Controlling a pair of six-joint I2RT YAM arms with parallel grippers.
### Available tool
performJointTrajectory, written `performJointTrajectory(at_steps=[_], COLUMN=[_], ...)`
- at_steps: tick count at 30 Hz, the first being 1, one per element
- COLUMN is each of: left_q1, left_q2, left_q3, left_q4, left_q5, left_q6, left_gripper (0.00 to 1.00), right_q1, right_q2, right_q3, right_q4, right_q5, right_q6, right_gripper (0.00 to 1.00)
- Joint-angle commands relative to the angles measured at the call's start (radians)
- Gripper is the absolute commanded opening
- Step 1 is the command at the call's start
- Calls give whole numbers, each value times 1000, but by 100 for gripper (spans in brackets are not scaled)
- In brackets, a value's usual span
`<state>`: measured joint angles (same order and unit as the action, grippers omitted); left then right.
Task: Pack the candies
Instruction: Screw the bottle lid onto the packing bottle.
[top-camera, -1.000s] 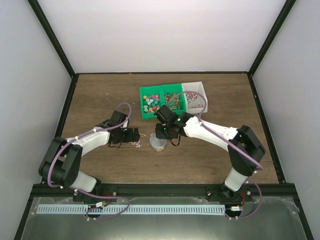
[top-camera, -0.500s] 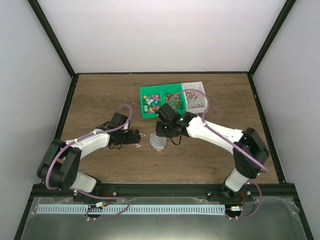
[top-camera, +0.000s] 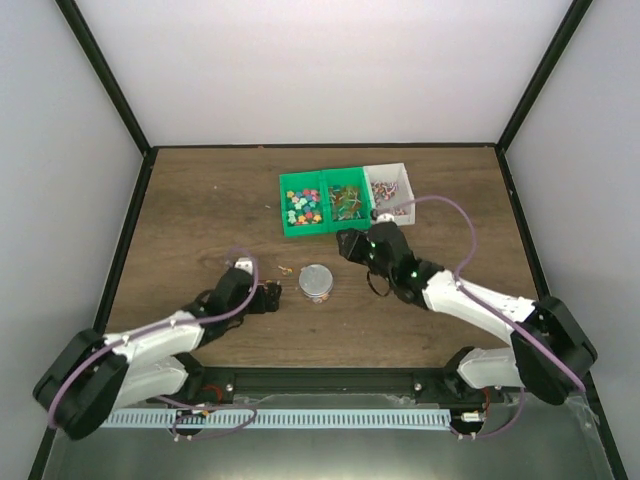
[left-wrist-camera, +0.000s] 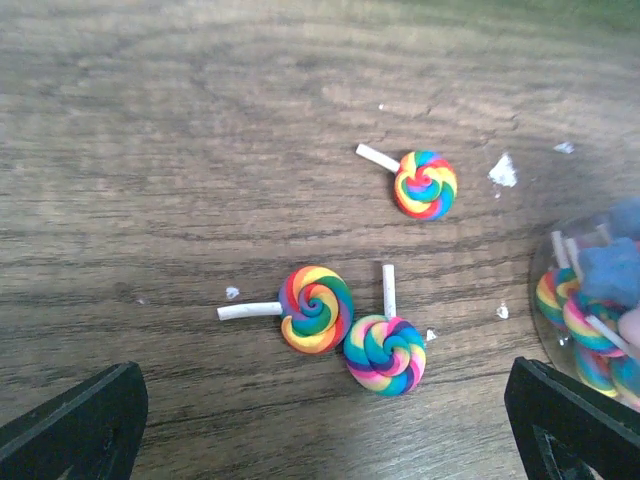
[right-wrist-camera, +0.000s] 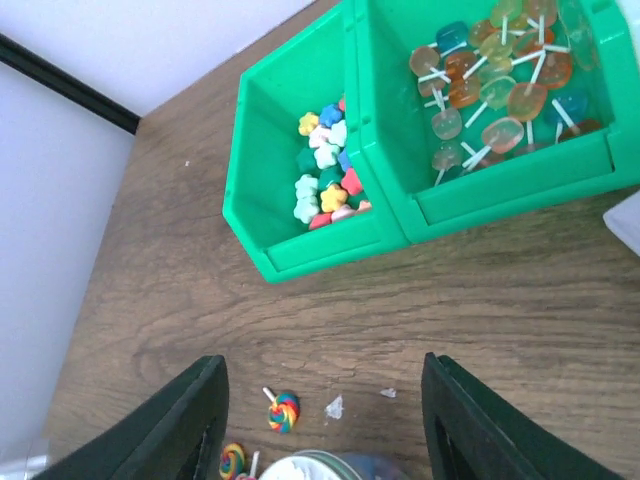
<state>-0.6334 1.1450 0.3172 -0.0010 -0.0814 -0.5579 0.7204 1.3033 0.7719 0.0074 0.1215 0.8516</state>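
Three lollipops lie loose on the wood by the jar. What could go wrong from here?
Two lollipops touch, so a pinch may take both or flick one away. They lie flat on the table; the open left fingers may slide over them. The jar stands close to one finger and could get knocked.

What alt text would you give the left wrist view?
Three rainbow-swirl lollipops on short white sticks lie loose on the brown wooden table, ahead of the wide-open left gripper. A clear round container holding more of them shows at the right edge.
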Motion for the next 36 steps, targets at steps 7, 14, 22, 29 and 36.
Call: performJointTrajectory(at_steps=[7,14,22,29,36], left_q1=[-175,-401,-461,-524,-545], left_q2=[-31,309,852,934,878], left_q3=[-237,-287,-393,-368,-340], left_q4=[477,962,1712,1771,1772], left_q5=[-285,-481,-413,-420,-416], left_q6=[47,140,166,195,356], left_gripper=[100,100,100,100,100], right_q1=[7,-46,-100,-103,-104], right_q2=[23,83,13,-37,-108], right_q3=[-209,-359,-536,-553,-586], right_q4=[688,978,1043,1013,971], right_q5=[34,-25,-110,-96,-75], right_q6=[-66,-74,-8,-53,-75], right_gripper=[68,83,90,89,88])
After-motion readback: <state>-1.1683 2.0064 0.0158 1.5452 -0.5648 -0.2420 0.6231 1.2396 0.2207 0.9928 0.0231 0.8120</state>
